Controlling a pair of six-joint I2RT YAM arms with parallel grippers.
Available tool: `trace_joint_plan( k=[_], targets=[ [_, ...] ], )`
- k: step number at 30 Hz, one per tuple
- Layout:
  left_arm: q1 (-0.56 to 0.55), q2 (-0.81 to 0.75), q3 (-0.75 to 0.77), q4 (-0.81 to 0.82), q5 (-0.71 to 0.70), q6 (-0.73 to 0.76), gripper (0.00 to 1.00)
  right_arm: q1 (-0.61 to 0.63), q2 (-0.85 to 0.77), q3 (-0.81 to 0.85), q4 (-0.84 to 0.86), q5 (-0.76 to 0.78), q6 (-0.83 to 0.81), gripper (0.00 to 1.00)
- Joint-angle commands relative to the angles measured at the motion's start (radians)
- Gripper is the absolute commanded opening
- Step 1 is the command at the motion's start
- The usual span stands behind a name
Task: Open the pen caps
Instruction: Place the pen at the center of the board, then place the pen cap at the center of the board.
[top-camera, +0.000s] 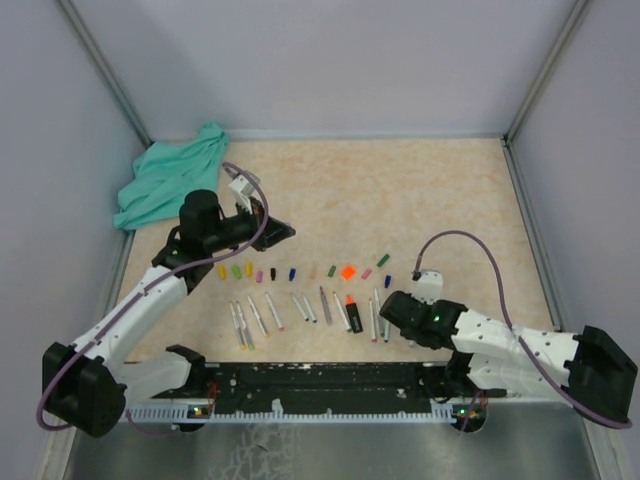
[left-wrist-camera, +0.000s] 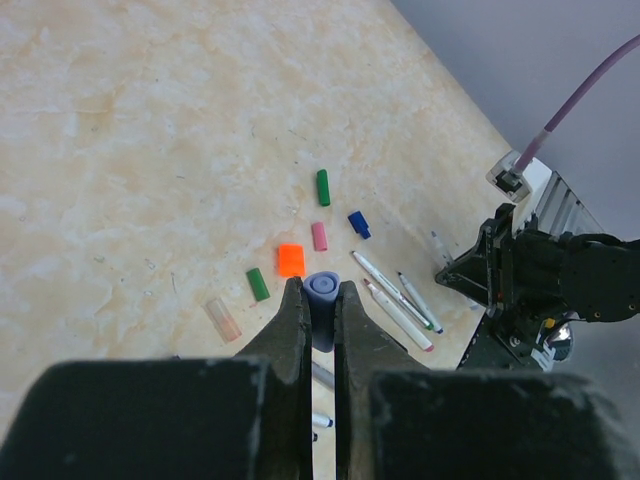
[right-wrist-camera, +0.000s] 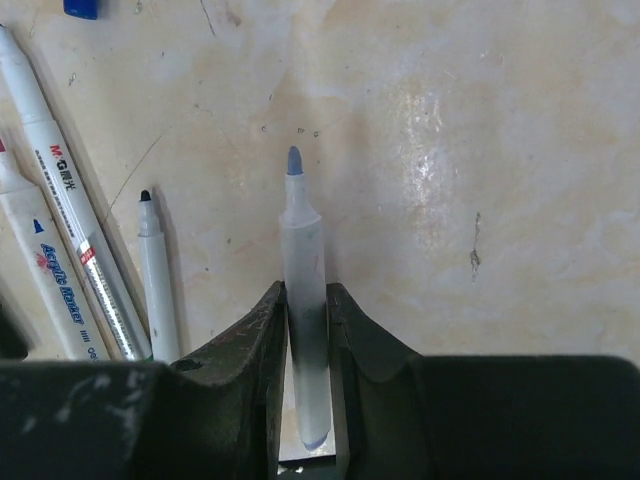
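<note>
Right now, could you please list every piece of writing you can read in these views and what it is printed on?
"M&G" on the white pen barrel, followed by characters too small to read.
"Acrylic Marker", apparently, on the neighbouring barrel.
Nothing else is legible.

In the right wrist view, a white marker barrel (right-wrist-camera: 62, 175) lying at the left is carrying the brand "M&G" with small Chinese characters beside it. The neighbouring white barrel (right-wrist-camera: 40, 265) is showing blue script reading "Acrylic Marker".
</note>
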Motion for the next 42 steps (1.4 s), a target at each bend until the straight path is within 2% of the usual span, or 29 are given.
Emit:
trace_joint_plan(
  k=[1,5,11,14,17,22,25,32,38,42],
  targets=[
    [0.005,0.011,-0.004,0.026,0.034,0.018,0.00,0.005,-0.037,-0.009,0.050,0.040,0.035,0.23],
    [0.001,0.022,-0.015,0.070,0.110,-0.001,0.00,0.004,-0.056,-0.013,0.051,0.042,0.036,0.30],
    [-0.046,0.016,-0.062,0.113,0.142,-0.061,0.00,0.005,-0.155,0.002,0.044,0.055,-0.002,0.31],
    [-0.138,0.001,-0.089,0.128,0.052,-0.093,0.00,0.006,-0.247,0.029,0.055,0.055,-0.069,0.32],
    [-0.282,0.019,-0.100,0.162,-0.120,-0.129,0.00,0.005,-0.344,0.056,0.097,0.045,-0.151,0.33],
    [-0.446,0.163,-0.090,0.289,-0.323,-0.275,0.00,0.005,-0.468,0.107,0.085,0.124,-0.198,0.35],
    [-0.524,0.299,-0.017,0.294,-0.455,-0.327,0.00,0.005,-0.510,0.153,0.008,0.253,-0.117,0.35],
    [-0.658,0.646,0.301,0.136,-0.655,-0.421,0.00,0.005,-0.638,0.214,-0.214,0.501,0.149,0.33],
    [-0.716,0.894,0.600,-0.078,-0.773,-0.468,0.00,0.004,-0.706,0.227,-0.319,0.550,0.222,0.33],
    [-0.723,1.001,0.714,-0.158,-0.796,-0.497,0.02,0.005,-0.762,0.230,-0.333,0.564,0.215,0.33]
  ],
)
